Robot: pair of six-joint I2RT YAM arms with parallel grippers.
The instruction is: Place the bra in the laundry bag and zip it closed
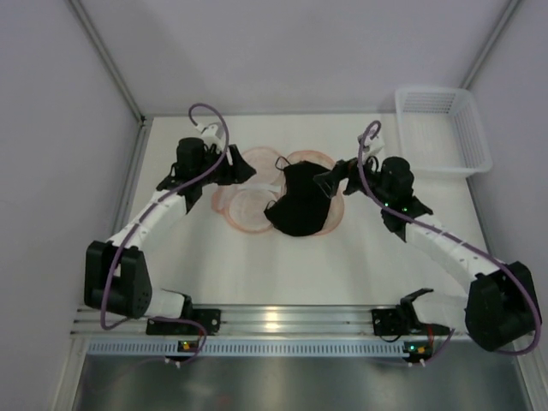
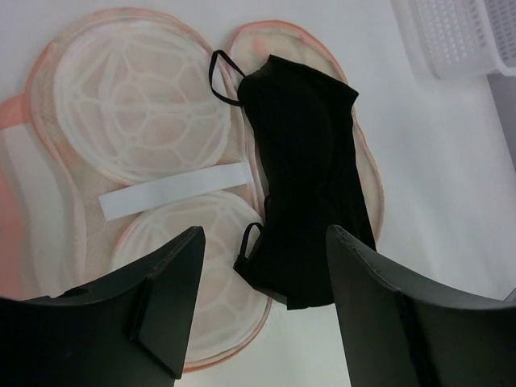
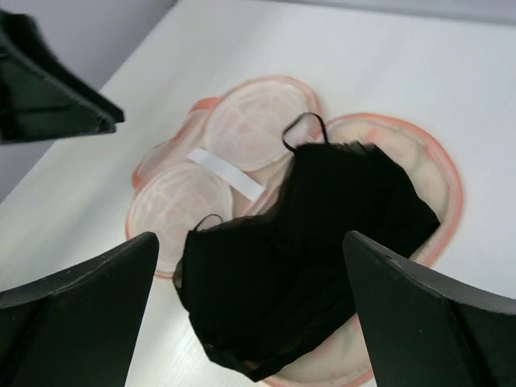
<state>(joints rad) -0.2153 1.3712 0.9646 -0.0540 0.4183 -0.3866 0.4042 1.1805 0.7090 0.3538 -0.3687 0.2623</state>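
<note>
The laundry bag (image 1: 244, 210) lies opened flat on the table, its pale round halves (image 2: 141, 121) facing up inside a pink rim. The black bra (image 1: 300, 204) is folded lengthwise and rests on the bag's right half (image 3: 439, 173), one end hanging over the rim onto the table. My left gripper (image 1: 238, 168) hovers open above the bag's left side, nothing between its fingers (image 2: 173, 282). My right gripper (image 1: 330, 181) stands wide open high above the bra (image 3: 314, 234), apart from it. A thin strap loop (image 2: 222, 76) sticks out at the bra's far end.
A white mesh basket (image 1: 441, 128) stands at the back right corner, also in the left wrist view (image 2: 468, 32). A white label strip (image 2: 173, 189) lies across the bag's left halves. Grey walls enclose the table on three sides.
</note>
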